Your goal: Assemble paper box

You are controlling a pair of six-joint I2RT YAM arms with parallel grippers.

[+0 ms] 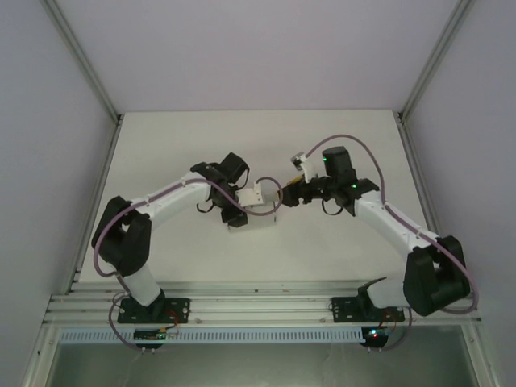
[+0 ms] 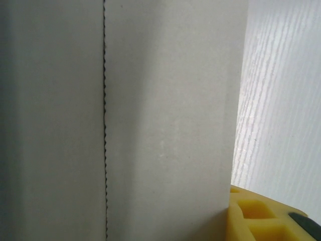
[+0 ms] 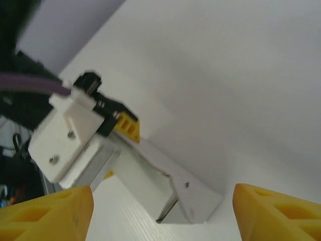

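Note:
The white paper box [image 1: 262, 196] is a partly folded sleeve held just above the table's middle. My left gripper [image 1: 244, 203] is shut on its left end. Close up in the left wrist view, the box wall [image 2: 165, 120] shows a perforated crease, with one yellow finger [image 2: 263, 218] pressed beside it. In the right wrist view the box [image 3: 173, 186] points its open end and a loose flap toward me, the left gripper's yellow fingers [image 3: 126, 126] clamping its far end. My right gripper [image 3: 161, 221] is open, its fingers wide on either side, a short way from the box.
The white table [image 1: 347, 137] is bare around both arms. Metal frame posts [image 1: 81, 60] rise at the back corners, with pale walls behind. An aluminium rail [image 1: 258, 306] carrying the arm bases runs along the near edge.

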